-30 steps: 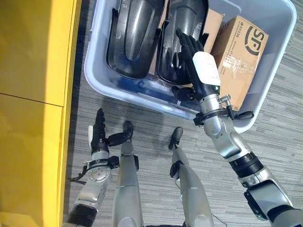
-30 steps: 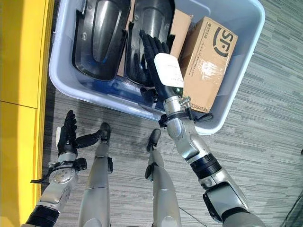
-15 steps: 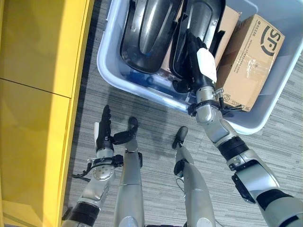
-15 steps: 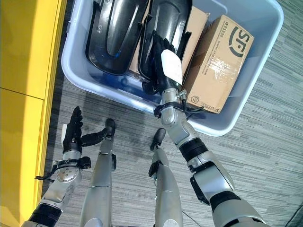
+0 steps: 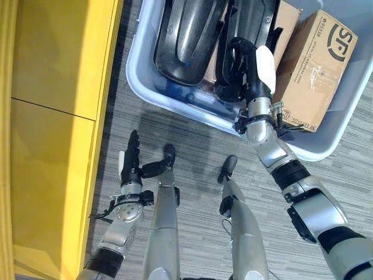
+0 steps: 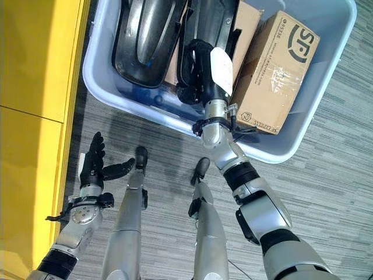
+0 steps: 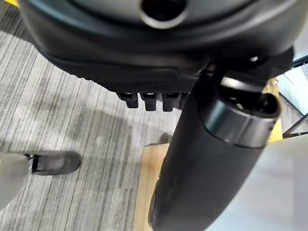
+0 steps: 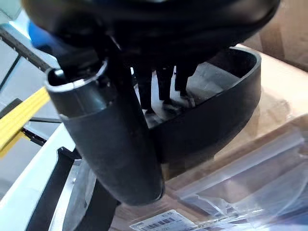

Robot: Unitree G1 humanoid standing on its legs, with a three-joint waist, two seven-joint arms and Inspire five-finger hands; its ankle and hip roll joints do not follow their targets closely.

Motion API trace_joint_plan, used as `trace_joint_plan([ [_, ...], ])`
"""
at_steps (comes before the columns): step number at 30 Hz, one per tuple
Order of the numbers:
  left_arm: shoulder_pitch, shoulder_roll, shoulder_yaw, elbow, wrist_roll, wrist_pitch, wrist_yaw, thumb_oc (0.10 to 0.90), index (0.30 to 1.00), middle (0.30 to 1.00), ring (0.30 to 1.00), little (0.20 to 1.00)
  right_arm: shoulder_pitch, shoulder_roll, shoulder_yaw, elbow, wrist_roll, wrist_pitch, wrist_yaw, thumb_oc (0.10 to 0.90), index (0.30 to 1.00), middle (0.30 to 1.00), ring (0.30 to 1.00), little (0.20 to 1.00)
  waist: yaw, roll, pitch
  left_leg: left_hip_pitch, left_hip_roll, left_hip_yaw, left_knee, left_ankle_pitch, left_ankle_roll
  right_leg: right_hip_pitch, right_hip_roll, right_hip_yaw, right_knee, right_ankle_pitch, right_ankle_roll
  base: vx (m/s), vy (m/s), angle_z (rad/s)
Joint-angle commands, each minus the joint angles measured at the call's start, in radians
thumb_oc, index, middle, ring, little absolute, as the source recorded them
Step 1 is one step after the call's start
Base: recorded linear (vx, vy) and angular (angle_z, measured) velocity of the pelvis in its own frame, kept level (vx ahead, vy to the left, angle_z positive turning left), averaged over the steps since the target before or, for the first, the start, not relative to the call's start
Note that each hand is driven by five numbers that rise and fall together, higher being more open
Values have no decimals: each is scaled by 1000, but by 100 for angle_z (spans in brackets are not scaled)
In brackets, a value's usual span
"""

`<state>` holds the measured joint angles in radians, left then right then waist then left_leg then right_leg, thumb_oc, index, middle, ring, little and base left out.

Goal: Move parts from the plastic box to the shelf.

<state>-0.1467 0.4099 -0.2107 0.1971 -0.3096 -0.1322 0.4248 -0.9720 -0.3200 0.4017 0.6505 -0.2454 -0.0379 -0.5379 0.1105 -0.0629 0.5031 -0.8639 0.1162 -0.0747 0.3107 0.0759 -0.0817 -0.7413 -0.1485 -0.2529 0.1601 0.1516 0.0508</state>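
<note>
Right robot hand curls over the black part's rim in the plastic box; I should seat the thumb firmly before lifting.

You see a pale blue-grey plastic box holding glossy black parts and a brown cardboard carton with dark print. The floor is grey-striped, and what looks like a shelf is yellow.

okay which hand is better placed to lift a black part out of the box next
The right hand: it is already inside the box, fingers curling over the rim of a black part. The left hand is open over the floor near the yellow shelf, outside the box.
</note>
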Motion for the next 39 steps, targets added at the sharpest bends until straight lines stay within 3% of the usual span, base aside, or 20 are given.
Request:
trace_joint_plan([
  [1, 17, 9, -10, -75, 5, -62, 7, 900, 1000, 1000, 1000, 1000, 73, 12, 54, 57, 17, 37, 116, 400, 300, 300, 300, 300, 11, 31, 17, 18, -1, -2, -37, -33, 25, 139, -64, 39, 110, -189, 96, 0, 0, 0],
  [20, 93, 2, 27, -9, 23, -27, -76, 900, 1000, 1000, 1000, 1000, 400, -61, -10, -234, -108, 21, 215, 400, 300, 300, 300, 300, -9, 9, 16, 375, 9, 17, -138, -13, 15, 479, -82, 34, 13, -177, 108, 5, 0, 1],
  [30, 182, 5, 85, -7, 30, -8, -137, 900, 1000, 1000, 1000, 1000, 514, -123, -164, -535, -83, -24, 233, 400, 300, 300, 300, 300, -38, -9, -120, 513, 21, 49, -190, -11, 12, 595, -92, 44, -44, -168, 121, 41, 5, -6],
  [39, 242, -7, 115, 8, 36, 4, -165, 900, 1000, 1000, 1000, 1000, 522, -123, -230, -688, -52, -61, 228, 400, 300, 300, 300, 300, -55, 2, -237, 622, 29, 87, -249, -13, 13, 665, -105, 64, -78, -156, 136, 44, -5, -9],
])
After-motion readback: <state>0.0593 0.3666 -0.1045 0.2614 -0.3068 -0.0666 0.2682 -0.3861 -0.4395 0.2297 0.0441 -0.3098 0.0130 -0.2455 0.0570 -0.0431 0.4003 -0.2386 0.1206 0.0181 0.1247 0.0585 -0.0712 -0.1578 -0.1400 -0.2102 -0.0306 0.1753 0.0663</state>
